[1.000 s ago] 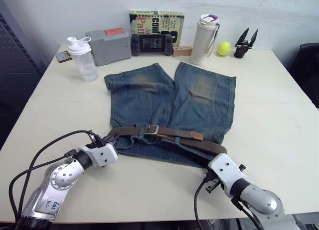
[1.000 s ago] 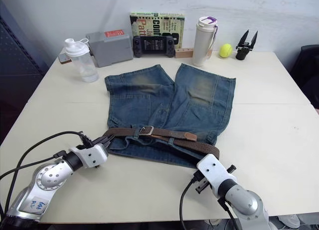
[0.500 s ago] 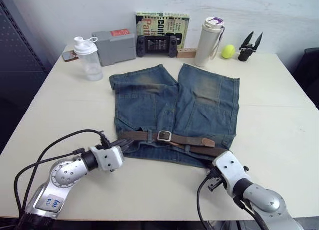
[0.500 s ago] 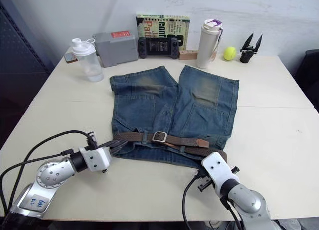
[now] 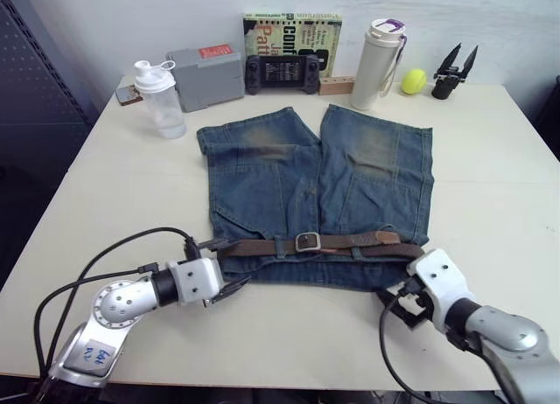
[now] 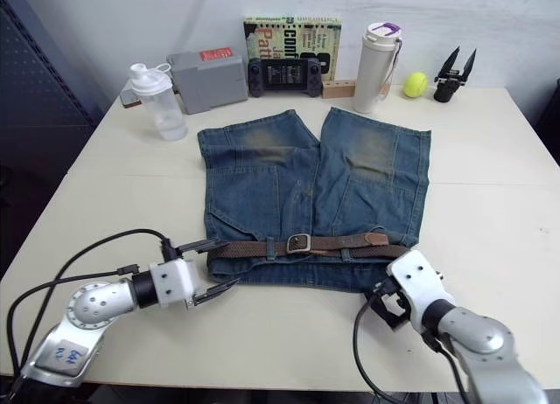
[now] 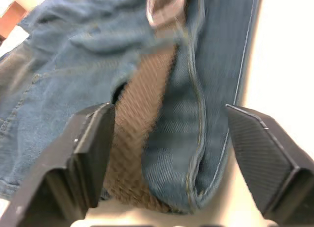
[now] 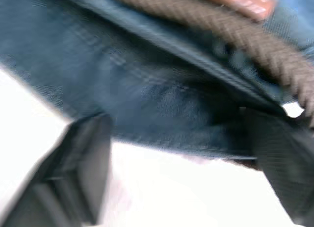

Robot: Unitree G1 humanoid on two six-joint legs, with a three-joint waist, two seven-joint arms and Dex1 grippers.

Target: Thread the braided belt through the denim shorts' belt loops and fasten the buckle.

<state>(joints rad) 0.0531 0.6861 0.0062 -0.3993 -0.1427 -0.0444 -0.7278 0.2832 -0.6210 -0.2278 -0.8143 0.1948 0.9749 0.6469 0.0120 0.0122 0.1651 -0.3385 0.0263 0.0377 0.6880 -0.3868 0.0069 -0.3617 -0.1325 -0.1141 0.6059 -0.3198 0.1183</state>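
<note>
The denim shorts (image 5: 315, 181) lie flat on the table, waistband towards me. The braided belt (image 5: 262, 247) runs straight along the waistband, and its buckle (image 5: 307, 241) is fastened near the middle. A belt loop (image 5: 357, 248) crosses the strap to the right of the buckle. My left gripper (image 5: 225, 266) is open at the waistband's left end. In the left wrist view, the belt (image 7: 142, 124) and the denim edge (image 7: 196, 138) sit between its fingers. My right gripper (image 8: 179, 116) is open at the waistband's right end, facing the denim with the belt (image 8: 245, 35) beyond it.
Along the table's far edge stand a shaker bottle (image 5: 160, 98), a grey box (image 5: 206, 76), a game controller (image 5: 280, 72), a book (image 5: 293, 28), a white flask (image 5: 372, 63), a tennis ball (image 5: 414, 80) and a spare black gripper (image 5: 453, 72).
Both grippers have gone from shut to open at the waistband's ends. The belt now lies straighter across the waistband. The camera view has shifted.
</note>
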